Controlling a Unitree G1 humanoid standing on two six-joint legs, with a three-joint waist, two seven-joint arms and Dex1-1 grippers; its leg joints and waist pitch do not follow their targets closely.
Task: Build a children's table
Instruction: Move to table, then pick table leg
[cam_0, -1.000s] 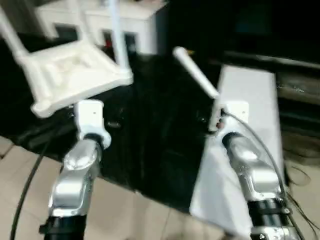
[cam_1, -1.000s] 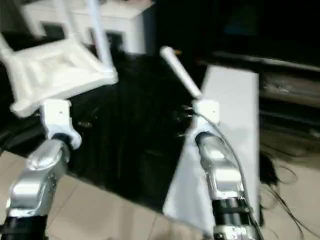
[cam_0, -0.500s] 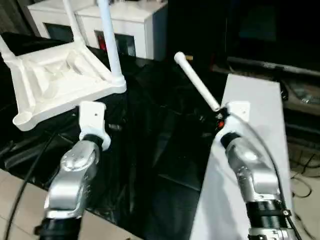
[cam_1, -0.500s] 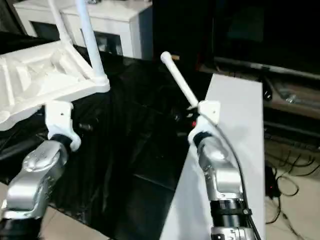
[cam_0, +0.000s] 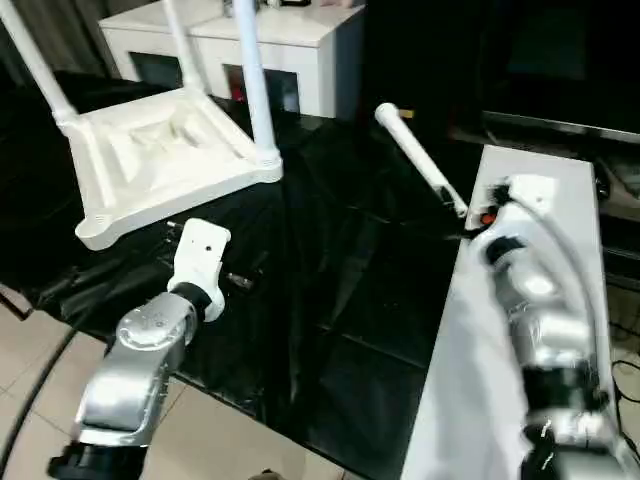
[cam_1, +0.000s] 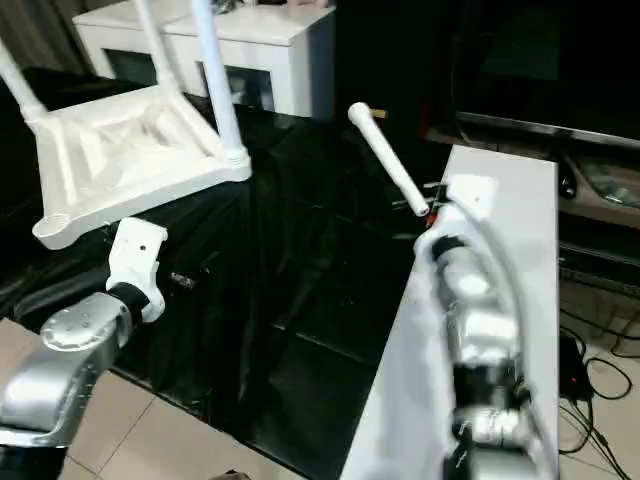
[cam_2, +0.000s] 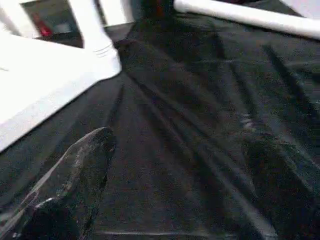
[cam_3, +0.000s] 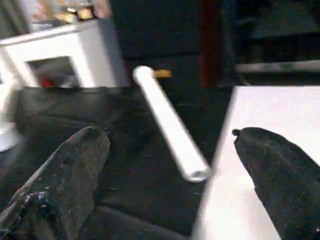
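Observation:
The white tabletop (cam_0: 160, 160) lies upside down on the black-covered surface at the far left, X ribs up. Three white legs (cam_0: 255, 85) stand in its corner sockets, and the nearest socket (cam_0: 95, 235) is empty. A fourth loose leg (cam_0: 420, 160) lies slanted on the black cover, its near end at the edge of a white board. My right gripper (cam_3: 171, 136) is open just behind that near end, its fingers (cam_3: 70, 175) apart on either side and not touching the leg (cam_3: 165, 120). My left gripper (cam_2: 177, 145) hangs open over the black cover near the tabletop's corner (cam_2: 45, 85).
A white glass-door cabinet (cam_0: 300, 45) stands behind the tabletop. A long white board (cam_1: 400, 400) runs along the right side under my right arm. Dark TV furniture (cam_1: 540, 70) fills the back right. Cables (cam_1: 600, 365) lie on the floor, and tile (cam_0: 30, 400) shows at the lower left.
The head view has shifted. My right forearm is blurred in motion and its wrist has moved a little forward beside the loose leg's near end. Tabletop and leg stay put.

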